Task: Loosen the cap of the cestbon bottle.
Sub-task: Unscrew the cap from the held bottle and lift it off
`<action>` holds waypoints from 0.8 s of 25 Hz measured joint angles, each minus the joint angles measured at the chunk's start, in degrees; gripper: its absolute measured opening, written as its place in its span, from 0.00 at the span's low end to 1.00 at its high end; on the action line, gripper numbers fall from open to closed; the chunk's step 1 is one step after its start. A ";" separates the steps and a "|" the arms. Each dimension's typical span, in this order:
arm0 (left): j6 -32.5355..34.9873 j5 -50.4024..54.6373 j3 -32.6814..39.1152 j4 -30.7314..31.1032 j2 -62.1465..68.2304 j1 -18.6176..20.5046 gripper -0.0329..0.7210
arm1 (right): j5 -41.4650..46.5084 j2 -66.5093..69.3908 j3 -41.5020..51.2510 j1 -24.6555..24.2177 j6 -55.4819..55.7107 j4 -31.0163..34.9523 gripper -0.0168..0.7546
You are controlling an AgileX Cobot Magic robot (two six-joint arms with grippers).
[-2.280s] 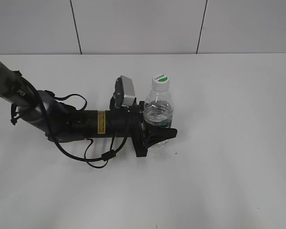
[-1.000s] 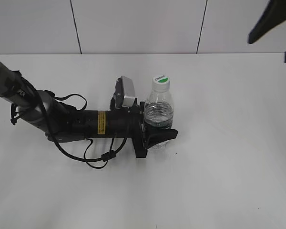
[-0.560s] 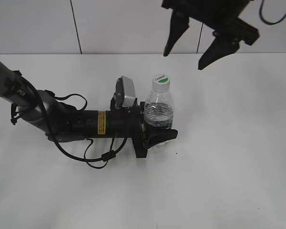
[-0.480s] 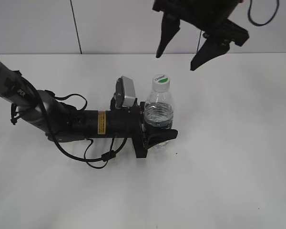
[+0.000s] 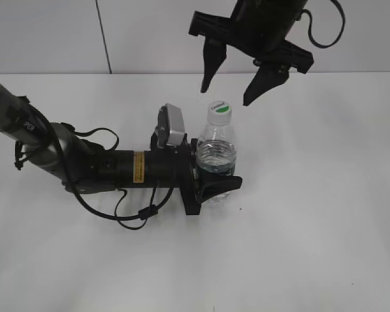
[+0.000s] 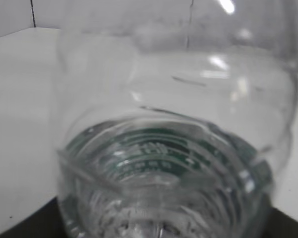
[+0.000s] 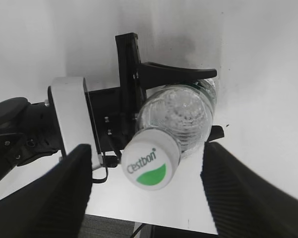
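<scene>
**Right gripper now spread over the capped bottle**

Since half a second ago the right gripper [image 5: 226,90] has moved left and lower; its fingers, spread wide, now hang just above the cap [image 5: 220,110], one to each side, not touching it.

The left gripper [image 5: 211,179], its arm lying along the white table [image 5: 325,214], clamps the cestbon bottle [image 5: 216,156] low on its body, as before. The silver wrist camera [image 5: 171,125] sits just left of the bottle's shoulder.

The bottle stands upright near the table's middle, long axis vertical, cap on and pointing up.
</scene>
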 joint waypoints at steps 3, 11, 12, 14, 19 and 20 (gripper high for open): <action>0.00 0.04 0.00 -0.04 0.00 0.00 0.58 | 0.00 0.10 0.00 0.21 0.00 -0.11 0.68; 0.00 0.06 0.00 -0.11 0.00 0.00 0.58 | 0.07 1.57 -0.11 1.71 -0.17 -1.53 0.68; 0.00 0.06 0.00 -0.11 0.00 0.00 0.58 | 0.07 1.57 -0.11 1.71 -0.17 -1.86 0.68; 0.00 0.11 0.00 -0.11 0.00 0.00 0.58 | 0.07 1.57 -0.11 1.71 -0.17 -2.11 0.67; 0.00 0.13 0.00 -0.11 0.00 0.00 0.58 | 0.08 1.57 -0.11 1.81 -1.00 -2.17 0.60; 0.00 0.13 0.00 -0.11 0.00 0.00 0.58 | 0.08 1.57 -0.11 1.93 -1.06 -2.17 0.58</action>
